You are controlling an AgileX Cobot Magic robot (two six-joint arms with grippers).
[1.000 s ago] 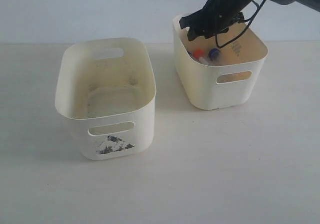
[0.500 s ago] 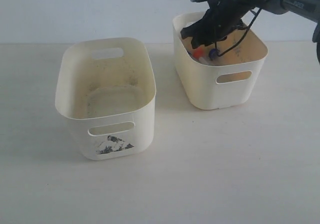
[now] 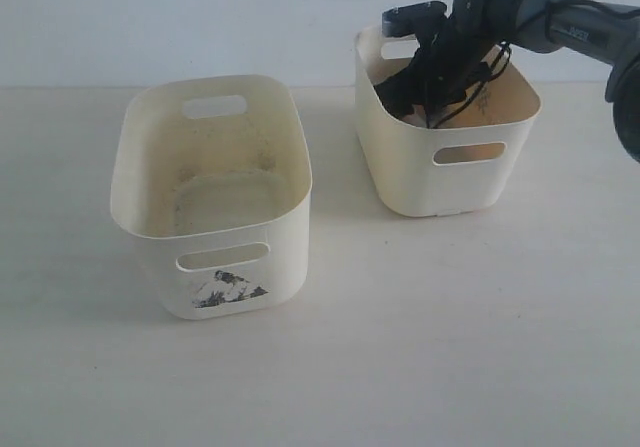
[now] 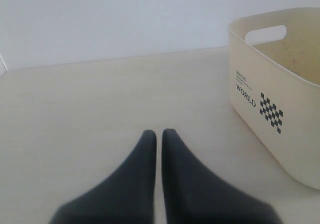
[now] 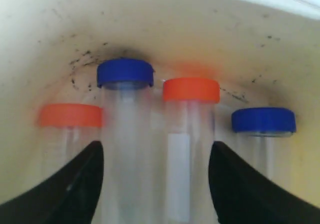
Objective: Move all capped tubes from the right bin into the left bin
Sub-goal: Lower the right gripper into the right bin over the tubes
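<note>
While my right gripper [image 5: 156, 156] hangs down inside the right bin [image 3: 440, 182] with its jaws spread wide, what matters is how the capped tubes lie against that opening. The right wrist view shows four caps in a row, close to the bin's speckled inner wall. A blue-capped tube [image 5: 125, 129] and an orange-capped tube [image 5: 190, 134] lie side by side in the gap between my fingers [image 5: 75, 189]. An outer orange-capped tube [image 5: 70, 116] sits just beyond one finger and an outer blue-capped tube [image 5: 263, 121] just beyond the other. All four have their long axes running straight away from me, caps at the far end and clear bodies coming back toward my palm. My closing direction therefore crosses those bodies, which I judge right for a pinch. The trouble I foresee is that two tubes share the gap, so closing as I stand might catch both or squeeze one out sideways; a small sideways shift to centre on one body seems wise. From the exterior view the tubes are hidden behind my arm and the bin wall. My left gripper [image 4: 159, 139] is held well above the table with its fingers pressed together and nothing between them, beside the left bin [image 3: 240, 267] and well apart from the tubes, so the right arm is plainly the nearer one.
</note>
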